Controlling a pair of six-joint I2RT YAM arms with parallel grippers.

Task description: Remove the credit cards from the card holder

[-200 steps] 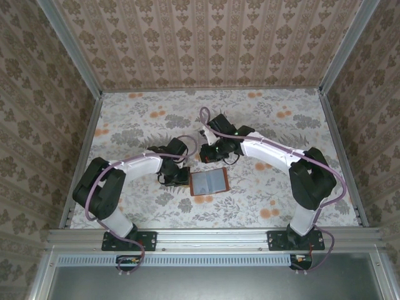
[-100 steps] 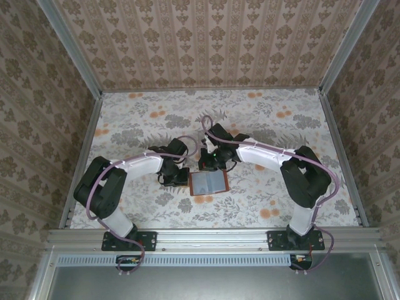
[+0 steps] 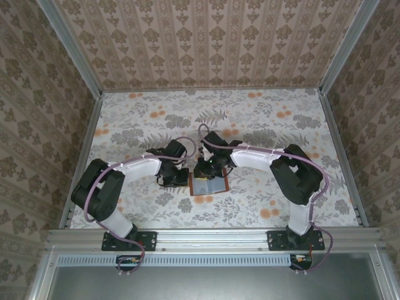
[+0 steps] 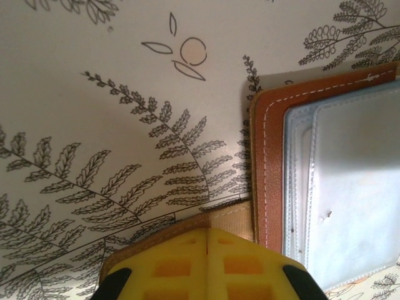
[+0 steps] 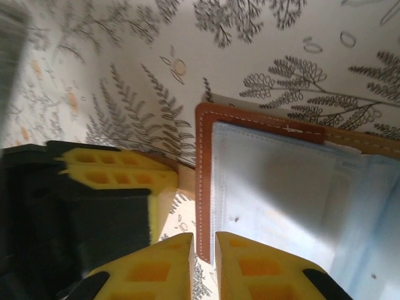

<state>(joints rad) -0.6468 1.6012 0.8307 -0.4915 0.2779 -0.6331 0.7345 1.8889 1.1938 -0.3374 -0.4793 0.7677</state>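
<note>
Card holder (image 5: 269, 200) beneath right pincer (image 5: 204, 240)

The left gripper (image 4: 206, 236) is sitting low over the table (image 4: 75, 94), its two yellow fingers (image 4: 169, 265) pressing together with no gap between them. A tan strip (image 4: 229, 219) is curving along their tips and touching the brown border of the card holder (image 4: 270, 156), which is lying open just to the gripper's right. Its grey-blue inside (image 4: 353, 187) is facing up, with white stitching running along the border. The table's cloth is showing black fern prints and a small orange flower (image 4: 193, 51).
</note>
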